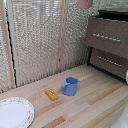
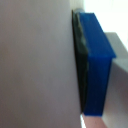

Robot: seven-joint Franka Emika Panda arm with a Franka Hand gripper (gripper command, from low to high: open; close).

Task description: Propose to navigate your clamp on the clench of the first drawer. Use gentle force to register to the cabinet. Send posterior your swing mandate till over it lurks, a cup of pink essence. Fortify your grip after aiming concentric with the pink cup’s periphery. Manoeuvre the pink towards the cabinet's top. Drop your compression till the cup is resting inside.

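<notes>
The pink cup (image 1: 85,3) hangs in the air at the top edge of the exterior view, only its lower part showing, just to the exterior view's left of the cabinet (image 1: 107,47). The cabinet's upper drawer front (image 1: 106,31) stands a little forward of the lower one. In the wrist view a blue finger (image 2: 95,60) of the clamp (image 2: 75,65) presses flat against a pale pinkish wall (image 2: 35,60) that fills the picture's left half; this is the cup. The second finger is hidden behind it. The clamp itself is outside the exterior view.
A blue mug (image 1: 70,86) stands mid-table with a small yellow block (image 1: 51,94) beside it. A white patterned plate (image 1: 15,112) lies at the front corner on the exterior view's left. Slatted blinds (image 1: 40,40) form the back wall. A white arm part (image 1: 126,76) shows at the exterior view's right edge.
</notes>
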